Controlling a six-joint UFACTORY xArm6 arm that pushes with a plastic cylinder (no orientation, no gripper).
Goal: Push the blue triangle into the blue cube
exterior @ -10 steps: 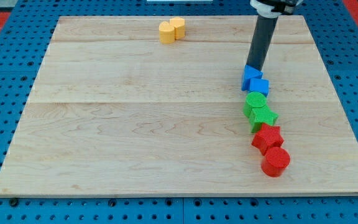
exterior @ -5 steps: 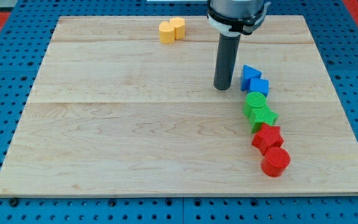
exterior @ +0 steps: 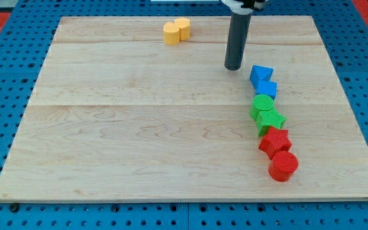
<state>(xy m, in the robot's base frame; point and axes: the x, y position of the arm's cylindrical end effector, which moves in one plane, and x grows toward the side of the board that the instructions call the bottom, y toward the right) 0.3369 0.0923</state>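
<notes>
We are resting my tip [exterior: 233, 68] on the wooden board [exterior: 139, 128], just to the view's left of the blue triangle [exterior: 260, 73] and slightly above it, with a small gap showing between them; the rod is carrying nothing, being a plain pusher with no jaws. The blue triangle is sitting touching the blue cube [exterior: 266, 89] directly below it. Beneath the cube a chain of blocks is running toward the view's bottom right: a green cylinder [exterior: 262, 102], a green star [exterior: 268, 119], a red star [exterior: 275, 141] and a red cylinder [exterior: 283, 166], each touching the next. Near the view's top, well apart from the chain, a yellow hexagonal block [exterior: 171, 33] and a yellow heart-shaped block are sitting pressed together
</notes>
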